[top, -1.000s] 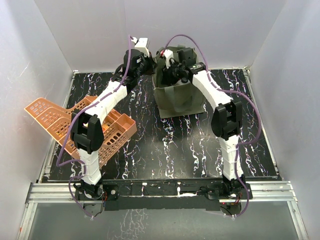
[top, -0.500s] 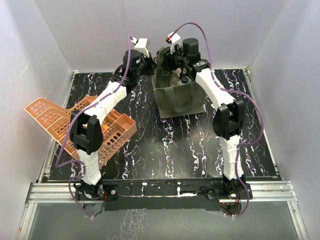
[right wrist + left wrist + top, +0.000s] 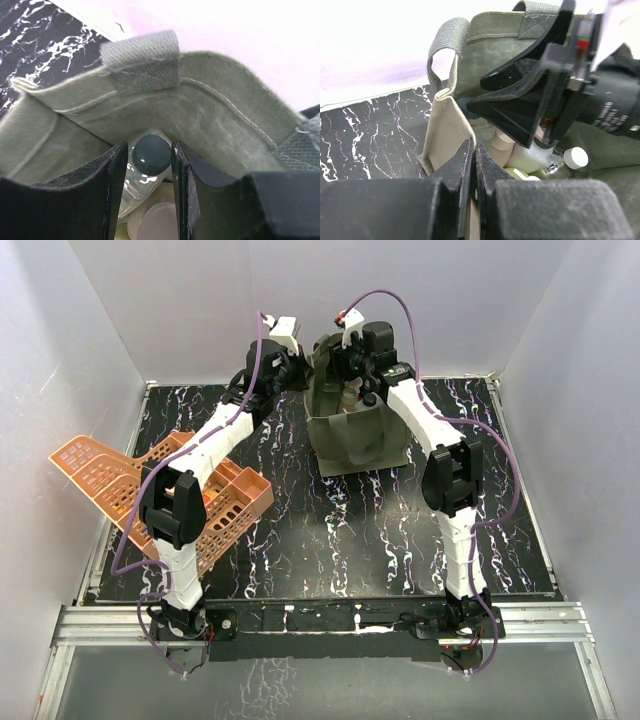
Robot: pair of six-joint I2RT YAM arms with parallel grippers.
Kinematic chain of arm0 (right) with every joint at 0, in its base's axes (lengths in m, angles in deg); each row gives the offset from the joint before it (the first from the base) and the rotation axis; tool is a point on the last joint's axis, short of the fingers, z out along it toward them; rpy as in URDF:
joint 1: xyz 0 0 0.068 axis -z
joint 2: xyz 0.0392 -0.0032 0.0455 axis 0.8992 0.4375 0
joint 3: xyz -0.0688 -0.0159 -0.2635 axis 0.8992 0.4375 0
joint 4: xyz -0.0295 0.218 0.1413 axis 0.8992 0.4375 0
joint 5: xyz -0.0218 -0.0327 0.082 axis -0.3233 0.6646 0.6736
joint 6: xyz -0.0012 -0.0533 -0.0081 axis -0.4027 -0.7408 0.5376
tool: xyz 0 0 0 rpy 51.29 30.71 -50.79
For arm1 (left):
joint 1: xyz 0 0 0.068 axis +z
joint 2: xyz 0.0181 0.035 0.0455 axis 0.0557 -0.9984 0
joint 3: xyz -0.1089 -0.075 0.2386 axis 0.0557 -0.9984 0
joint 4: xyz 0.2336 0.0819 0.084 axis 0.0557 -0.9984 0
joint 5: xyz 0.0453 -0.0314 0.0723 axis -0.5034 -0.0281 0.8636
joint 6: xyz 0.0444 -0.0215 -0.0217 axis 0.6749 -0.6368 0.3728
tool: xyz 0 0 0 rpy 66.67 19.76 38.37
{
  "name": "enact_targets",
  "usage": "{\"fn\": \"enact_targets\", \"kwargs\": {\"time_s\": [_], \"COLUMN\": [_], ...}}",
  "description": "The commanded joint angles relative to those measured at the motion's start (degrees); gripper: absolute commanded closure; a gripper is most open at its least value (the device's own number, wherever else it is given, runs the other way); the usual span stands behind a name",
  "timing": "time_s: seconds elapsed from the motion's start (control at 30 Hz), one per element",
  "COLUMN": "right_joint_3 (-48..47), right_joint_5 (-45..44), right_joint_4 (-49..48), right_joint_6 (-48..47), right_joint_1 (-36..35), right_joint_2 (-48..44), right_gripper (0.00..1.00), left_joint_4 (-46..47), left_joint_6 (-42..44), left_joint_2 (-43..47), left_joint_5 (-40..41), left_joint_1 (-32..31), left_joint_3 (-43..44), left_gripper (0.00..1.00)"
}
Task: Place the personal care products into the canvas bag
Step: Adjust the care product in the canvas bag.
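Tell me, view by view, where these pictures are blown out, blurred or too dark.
Top external: even light, sharp; only the inside of the canvas bag is shadowed. Left wrist: the wall at top left is blown out white, and the left claw is soft from closeness. Right wrist: the wall is washed out too, the right claw is nearly black, and the clear bottle shows a fairly sharp black cap.

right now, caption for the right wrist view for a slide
Open right gripper above a dark-capped clear bottle inside the canvas bag
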Motion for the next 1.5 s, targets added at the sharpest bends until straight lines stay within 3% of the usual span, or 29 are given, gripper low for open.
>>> {"fn": "enact_targets", "kwargs": {"time_s": [0.0,0.3,0.8,1.03,1.27,1.47], "right_joint_3": [-2.9,-3.9,-4.1,-2.5,-2.1,-0.8], "right_joint_5": [-2.0,0.8,8.9,10.6,14.2,17.1], "right_joint_4": [-1.0,9.7,18.6,22.7,25.7,27.8], "right_joint_6": [1.9,0.3,-9.0,-12.1,-14.1,-14.1], "right_joint_1": [-0.6,-1.3,-2.8,-3.4,-3.7,-4.1], "right_joint_2": [1.8,2.6,1.7,1.4,0.9,0.6], "right_gripper": [0.59,0.65,0.73,0.78,0.79,0.80], "left_joint_4": [5.5,9.7,11.5,11.0,8.7,9.1], "left_joint_6": [1.3,5.4,6.5,6.4,4.8,4.6], "left_joint_2": [6.6,8.8,9.1,9.8,8.8,8.1], "left_joint_5": [-3.9,-9.4,-8.8,-6.6,4.8,4.0], "left_joint_1": [-0.3,-0.3,-0.3,-0.4,-0.4,-0.3], "left_joint_3": [0.5,-2.3,-2.4,-2.9,-0.5,-0.3], "left_gripper": [1.00,1.00,1.00,1.00,1.00,1.00]}}
